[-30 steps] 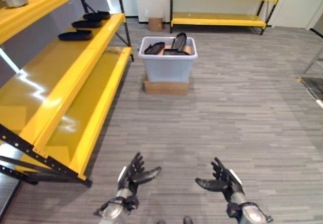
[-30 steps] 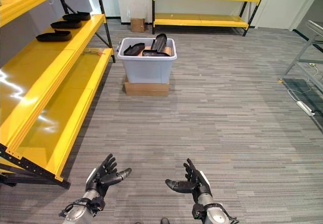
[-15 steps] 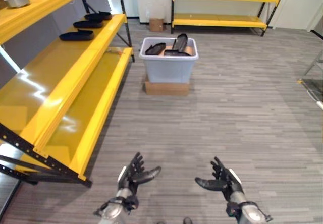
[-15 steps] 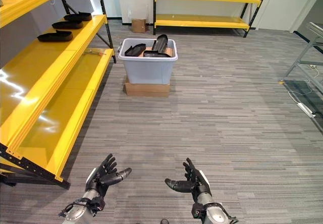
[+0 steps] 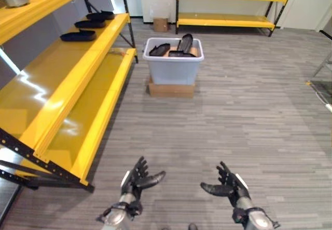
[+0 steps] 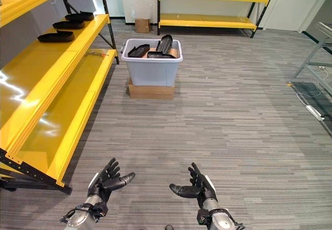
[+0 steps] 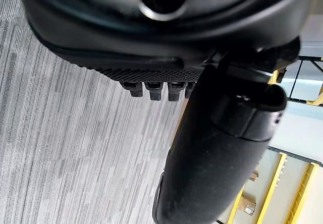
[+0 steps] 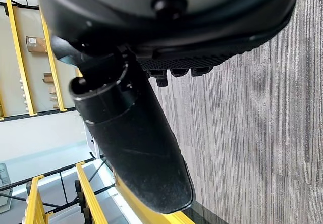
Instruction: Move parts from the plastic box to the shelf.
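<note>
- yellow shelf (image 5: 72, 80) to the left of the left hand, black parts (image 5: 78, 35) on its middle level;
- left hand (image 5: 136, 181) released, holding nothing;
- plastic box (image 5: 173, 60) far ahead between both hands, black parts inside;
- right hand (image 5: 226, 187) released, holding nothing.

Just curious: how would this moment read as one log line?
left hand: open, empty | right hand: open, empty | parts: in plastic box
</note>
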Available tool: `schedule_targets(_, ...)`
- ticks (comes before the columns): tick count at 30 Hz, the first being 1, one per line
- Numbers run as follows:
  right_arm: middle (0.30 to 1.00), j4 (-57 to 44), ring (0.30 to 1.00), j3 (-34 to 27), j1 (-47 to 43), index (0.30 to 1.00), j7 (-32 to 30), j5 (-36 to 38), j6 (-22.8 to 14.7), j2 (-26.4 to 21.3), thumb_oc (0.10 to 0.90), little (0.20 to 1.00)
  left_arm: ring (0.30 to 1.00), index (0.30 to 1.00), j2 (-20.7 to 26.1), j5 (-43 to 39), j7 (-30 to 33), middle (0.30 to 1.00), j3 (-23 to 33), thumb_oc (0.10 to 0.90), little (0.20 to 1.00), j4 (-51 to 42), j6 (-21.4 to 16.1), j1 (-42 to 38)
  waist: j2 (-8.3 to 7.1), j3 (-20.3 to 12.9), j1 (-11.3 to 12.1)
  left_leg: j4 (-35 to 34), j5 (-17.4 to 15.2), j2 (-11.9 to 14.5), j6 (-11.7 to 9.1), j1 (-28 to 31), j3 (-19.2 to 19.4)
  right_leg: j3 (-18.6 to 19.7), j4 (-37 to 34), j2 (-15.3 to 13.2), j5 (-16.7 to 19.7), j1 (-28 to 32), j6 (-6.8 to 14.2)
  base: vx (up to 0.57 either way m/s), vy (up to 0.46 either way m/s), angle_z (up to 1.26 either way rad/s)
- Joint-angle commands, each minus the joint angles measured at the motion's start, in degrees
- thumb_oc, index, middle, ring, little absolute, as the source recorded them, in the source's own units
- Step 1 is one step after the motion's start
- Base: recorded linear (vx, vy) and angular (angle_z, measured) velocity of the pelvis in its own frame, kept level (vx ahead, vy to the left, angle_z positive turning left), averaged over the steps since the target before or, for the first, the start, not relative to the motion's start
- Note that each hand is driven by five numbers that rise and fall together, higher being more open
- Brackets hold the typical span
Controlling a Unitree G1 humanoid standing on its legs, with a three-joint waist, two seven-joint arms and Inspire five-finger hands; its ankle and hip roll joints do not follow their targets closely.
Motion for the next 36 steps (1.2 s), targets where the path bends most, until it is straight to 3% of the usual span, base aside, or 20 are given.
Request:
schedule_targets(1,1.000,-3.88,1.000,-1.47,-2.99,1.000,0.70,0.15,-5.24,-0.85,0.900,1.000,1.000,1.000,0.67,-0.18,-1.29,1.000,0.94,0.900,1.000,-1.44,-4.68,-4.93,-0.87,-3.88,0.00,-0.44,0.87,5.23,-4.62,-0.26,-3.24,2.93,2.62,-3.62,-1.91,0.63,4.96,0.00,0.000,0.00)
schedule_targets(5,1.000,-4.46,1.000,-1.62,-3.38,1.000,0.86,0.22,-5.40,-0.98,0.900,1.000,1.000,1.000,0.78,0.02,-1.27,1.000,1.26,0.900,1.000,-1.63,-4.74,-5.09,-0.77,-3.41,0.09,-0.44,0.77,5.40,-4.31,0.29,-3.00,3.07,4.71,-3.30,-2.94,0.03,4.75,-0.01,0.003,-0.01)
schedule_targets(10,1.000,-7.30,1.000,-1.40,-5.55,1.000,1.54,1.37,-6.00,-2.19,0.900,1.000,1.000,1.000,1.53,-0.31,-1.04,1.000,1.44,0.900,1.000,-3.30,-5.34,-6.85,-1.62,-0.29,0.26,11.17,-3.59,4.52,-3.77,-6.24,-2.89,3.42,12.87,-3.19,-5.89,-4.50,4.12,-0.08,0.023,-0.03)
schedule_targets(17,1.000,-9.00,1.000,-1.10,-7.14,1.000,2.13,1.65,-5.86,-2.30,0.900,1.000,1.000,1.000,2.65,-0.46,-1.38,1.000,1.29,0.900,1.000,-5.80,-5.37,-6.68,-1.51,1.17,0.61,17.46,-8.12,2.47,-1.33,-9.00,-3.57,3.64,21.09,-4.06,-8.38,-8.38,5.19,0.00,0.101,-0.01)
schedule_targets(18,1.000,-9.46,1.000,-1.22,-6.81,1.000,2.23,1.28,-5.71,-1.83,0.900,1.000,1.000,1.000,2.72,0.97,-1.20,1.000,0.87,0.900,1.000,-5.41,-4.98,-6.95,-1.21,1.74,0.60,19.12,-9.93,1.27,0.32,-9.17,-4.04,3.68,27.38,-5.01,-7.63,-10.96,6.29,0.01,0.195,0.05)
schedule_targets(19,1.000,-9.58,1.000,-1.09,-6.89,1.000,2.29,1.13,-5.62,-1.71,0.900,1.000,1.000,1.000,2.80,1.15,-1.23,1.000,0.68,0.900,1.000,-5.24,-4.87,-7.07,-1.29,2.16,0.50,19.42,-10.30,0.80,0.76,-9.16,-3.88,4.32,31.84,-5.08,-4.46,-13.55,7.29,-0.04,0.253,0.02)
schedule_targets(20,1.000,-10.05,1.000,-0.49,-7.11,1.000,2.04,0.61,-5.72,-1.49,0.900,1.000,1.000,1.000,3.13,1.85,-1.02,1.000,0.15,0.900,1.000,-5.03,-4.88,-7.59,-1.23,3.74,0.04,20.60,-10.98,0.14,1.29,-9.05,-3.79,5.14,39.26,-4.24,1.06,-17.96,7.98,-0.05,0.209,0.11)
schedule_targets(21,1.000,-10.59,1.000,-0.28,-7.46,1.000,1.94,0.88,-5.86,-1.38,0.900,1.000,1.000,1.000,3.42,2.29,-0.88,1.000,-0.20,0.900,1.000,-4.89,-4.82,-8.11,-0.78,4.65,-0.13,21.27,-11.37,0.20,1.51,-8.99,-3.29,3.75,42.20,-3.31,-0.10,-20.71,7.70,-0.04,0.171,0.19)
schedule_targets(24,1.000,-10.37,1.000,-0.34,-7.30,1.000,1.95,0.88,-5.96,-1.38,0.900,1.000,1.000,1.000,3.38,2.68,-1.22,1.000,0.04,0.900,1.000,-4.76,-5.00,-7.88,-0.92,4.27,-0.45,21.25,-12.45,-0.20,1.82,-7.87,-2.67,1.65,38.97,-3.58,-1.62,-21.82,6.76,0.14,0.066,0.01)
schedule_targets(25,1.000,-10.47,1.000,-0.16,-7.65,1.000,1.86,1.41,-6.38,-1.88,0.900,1.000,1.000,1.000,3.33,2.49,-1.26,1.000,0.40,0.900,1.000,-4.36,-5.45,-7.89,-1.48,4.29,-0.79,20.44,-13.37,-0.95,1.57,-5.96,-2.30,0.07,31.41,-2.56,-1.43,-23.61,6.68,0.18,-0.020,-0.36)
schedule_targets(27,1.000,-10.46,1.000,-0.33,-7.73,1.000,1.62,0.88,-6.67,-2.27,0.900,1.000,1.000,1.000,2.97,2.16,-1.02,1.000,0.88,0.900,1.000,-3.69,-5.90,-8.17,-2.45,3.87,-1.36,20.56,-14.32,-1.68,1.07,-4.51,-2.17,0.67,22.90,-2.91,0.28,-23.41,6.80,0.26,-0.075,-0.32)
schedule_targets(31,1.000,-10.36,1.000,-0.62,-6.87,1.000,1.51,0.64,-6.55,-2.31,0.900,1.000,1.000,1.000,1.99,2.41,-1.27,1.000,0.76,0.900,1.000,-3.35,-5.65,-7.73,-2.37,3.22,-1.34,20.74,-15.20,-0.67,0.26,-1.94,-2.20,0.07,22.74,-1.83,-0.54,-20.30,5.61,0.22,-0.105,0.11)
schedule_targets(36,1.000,-10.39,1.000,-1.72,-5.50,1.000,1.58,1.37,-6.49,-3.13,0.900,1.000,1.000,1.000,0.57,1.17,-1.53,1.000,-0.23,0.900,1.000,-3.60,-5.27,-7.02,-1.22,0.24,-2.11,16.94,-13.26,2.30,-1.74,2.58,-4.34,-1.89,24.64,0.38,-4.68,-18.58,3.26,0.26,-0.150,0.17)
